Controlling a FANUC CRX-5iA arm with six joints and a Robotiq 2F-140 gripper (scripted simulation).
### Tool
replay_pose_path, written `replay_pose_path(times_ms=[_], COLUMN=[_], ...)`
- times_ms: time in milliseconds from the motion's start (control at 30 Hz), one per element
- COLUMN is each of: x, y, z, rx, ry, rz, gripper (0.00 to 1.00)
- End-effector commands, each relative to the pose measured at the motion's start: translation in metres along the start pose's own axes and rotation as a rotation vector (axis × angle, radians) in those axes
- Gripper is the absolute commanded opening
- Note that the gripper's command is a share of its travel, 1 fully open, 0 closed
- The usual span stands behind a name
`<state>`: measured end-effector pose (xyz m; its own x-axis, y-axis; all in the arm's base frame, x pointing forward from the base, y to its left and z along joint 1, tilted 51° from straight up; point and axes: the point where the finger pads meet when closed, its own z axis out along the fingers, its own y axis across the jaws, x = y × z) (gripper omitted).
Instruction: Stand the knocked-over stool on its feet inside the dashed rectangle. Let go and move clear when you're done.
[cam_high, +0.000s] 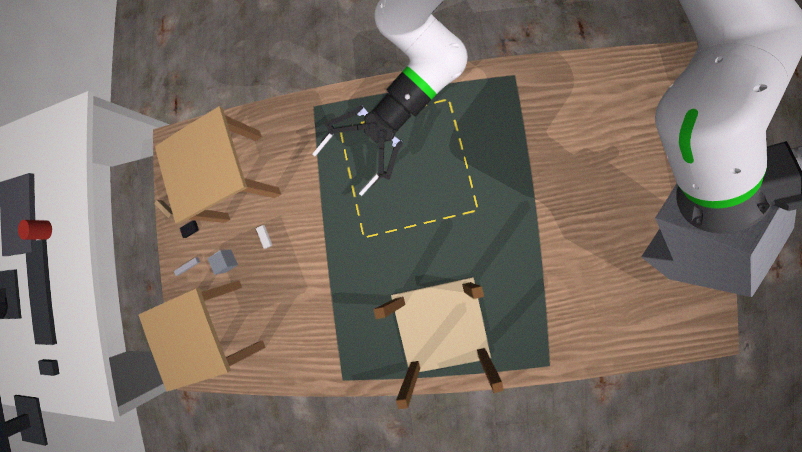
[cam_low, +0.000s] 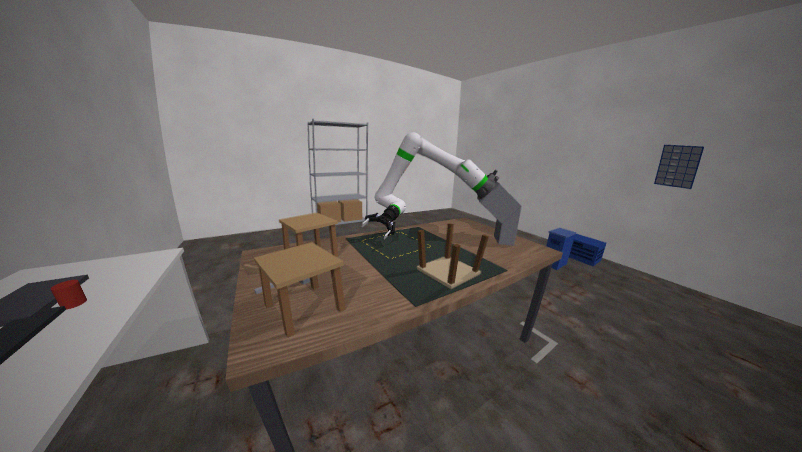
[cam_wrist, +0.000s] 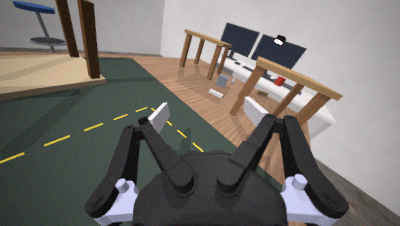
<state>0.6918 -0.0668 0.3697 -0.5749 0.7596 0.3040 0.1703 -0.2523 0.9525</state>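
The stool (cam_high: 440, 331) lies upside down on the green mat (cam_high: 429, 224), its pale seat flat on the mat and its dark brown legs pointing up; it also shows in the side view (cam_low: 449, 258) and at the top left of the wrist view (cam_wrist: 47, 65). The dashed yellow rectangle (cam_high: 409, 168) is marked on the mat's far half and holds nothing. My gripper (cam_high: 345, 162) is open and empty, hovering low over the rectangle's left edge, well away from the stool. It also shows in the side view (cam_low: 377, 225) and the wrist view (cam_wrist: 207, 112).
Two upright wooden stools (cam_high: 199, 162) (cam_high: 182, 339) stand at the table's left side, with several small blocks (cam_high: 224, 261) between them. The arm's base (cam_high: 724, 224) sits on the table's right side. A white bench (cam_high: 44, 263) stands to the left.
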Motion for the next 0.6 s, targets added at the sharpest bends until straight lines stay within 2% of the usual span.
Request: replay_pose_path(times_ms=[0,267,333,367,400,567], x=[0.024,0.075,0.075,0.091,0.102,0.144], y=[0.004,-0.023,-0.023,-0.032,-0.038,-0.059], z=[0.066,0.15,0.15,0.175,0.187,0.226], rx=[-0.011,0.029,0.029,0.036,0.043,0.07], ry=[-0.014,-0.012,-0.012,-0.011,-0.01,-0.004], rz=[-0.098,-0.251,-0.251,-0.278,-0.304,-0.414], gripper=[1.0,1.0,1.0,1.0,1.0,1.0])
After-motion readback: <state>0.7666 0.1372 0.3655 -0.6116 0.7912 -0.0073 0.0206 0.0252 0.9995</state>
